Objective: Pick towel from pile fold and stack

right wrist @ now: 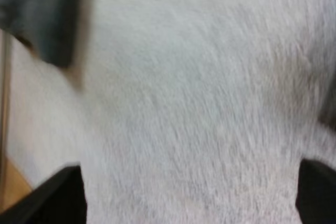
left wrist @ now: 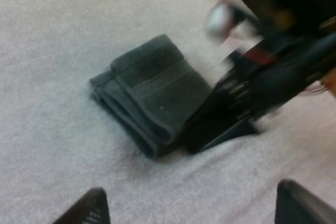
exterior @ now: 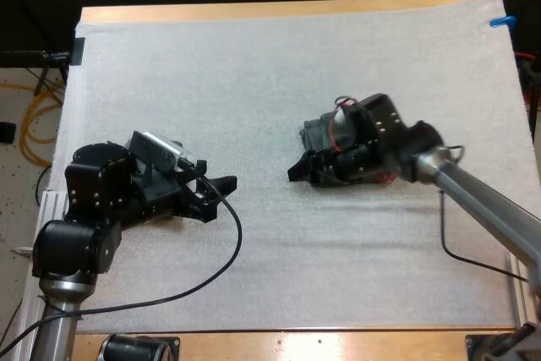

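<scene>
**Folded towel on mat, both grippers open and empty**

Towel [exterior: 314, 134]: dark grey-green, folded flat into a small thick pad, lying on the white mat [exterior: 254, 65], which covers the wooden table [exterior: 254, 13].

High view: the right arm's wrist sits over the towel and hides most of it. Only a dark patch of towel sticks out from under the wrist.

Left wrist view gives the clear look at the towel:
- The footprint is close to square, so the long axis is hard to call. If anything it is slightly longer along the side where the stacked fold layers show.
- That layered side faces the left gripper [exterior: 221, 189].
- A woven band crosses the top face roughly at right angles to the layered side, running toward the right gripper [exterior: 300, 168].
- One corner points back at the left gripper and the opposite corner points away, so the pad lies diagonal to that gripper's line.

Right gripper: fingers [right wrist: 58, 192] stand apart with only mat between them, so it holds nothing. It sits low, just beside the towel, with its tips pointing toward the left gripper. In the left wrist view it is at the towel's edge; I cannot tell whether it touches.

Left gripper: fingers [left wrist: 89, 208] are spread wide and hold nothing. It is well apart from the towel and aimed at it.
</scene>
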